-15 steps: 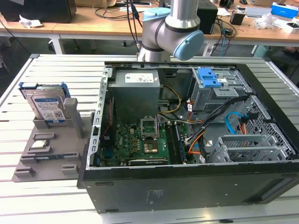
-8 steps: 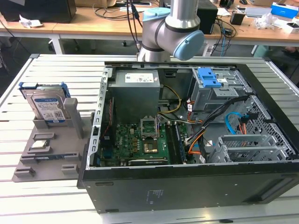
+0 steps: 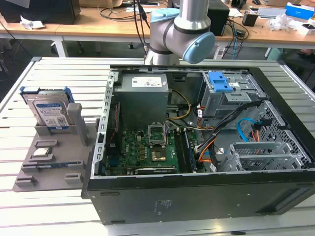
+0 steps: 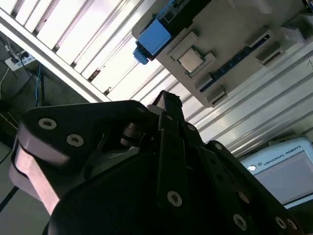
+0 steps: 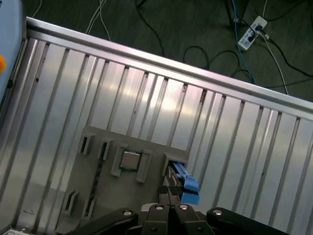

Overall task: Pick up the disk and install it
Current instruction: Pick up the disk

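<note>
Open black computer case (image 3: 197,199) lying on slatted metal table (image 3: 49,216); green motherboard (image 3: 147,147) inside, grey power supply (image 3: 142,96) next to it; drive cage (image 3: 231,101) with blue latch (image 3: 220,82) toward exterior view's right; grey fixture plate (image 3: 59,167) beside case, square chip (image 3: 42,151) seated in it; power strip (image 5: 252,30) on floor.

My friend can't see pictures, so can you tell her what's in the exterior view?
A silver disk with blue edges stands upright in a grey holder on a slatted metal table, at the exterior view's left. Beside it lies an open computer case, its boards and wires showing, with a robot arm behind it.
</note>
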